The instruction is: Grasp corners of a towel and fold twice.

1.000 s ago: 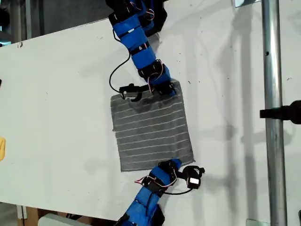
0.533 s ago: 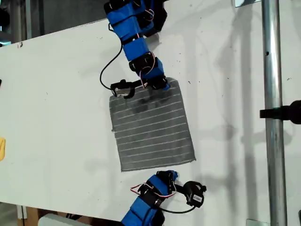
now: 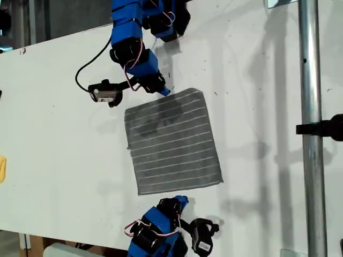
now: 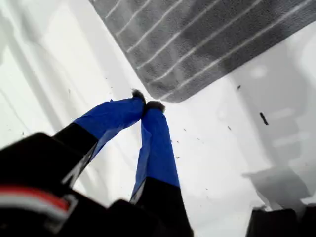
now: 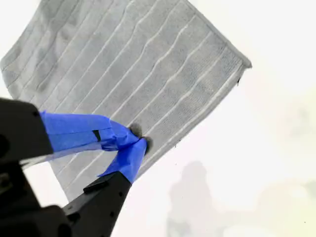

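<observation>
The towel (image 3: 174, 142) is a dark grey cloth with thin white stripes, lying flat on the white table (image 3: 59, 123). My first gripper (image 3: 163, 91) is shut on nothing, its blue tips just off the towel's far edge in the exterior view. In the first wrist view the first gripper (image 4: 146, 104) sits beside a rounded corner (image 4: 170, 98) of the towel (image 4: 207, 44). My second gripper (image 3: 182, 201) is shut and empty, a little off the towel's near edge. The second wrist view shows the second gripper (image 5: 139, 138) in front of that edge of the towel (image 5: 128, 64), and a corner (image 5: 246, 63).
A vertical metal pole (image 3: 311, 107) with a black clamp (image 3: 324, 128) stands at the exterior view's right. A yellow object (image 3: 2, 169) shows at that view's left edge. Small dark specks (image 4: 263, 118) dot the table near the towel.
The first arm has lifted off the towel's far edge and swung toward the exterior view's upper left. The second arm has drawn back from the near edge. The towel lies still.
</observation>
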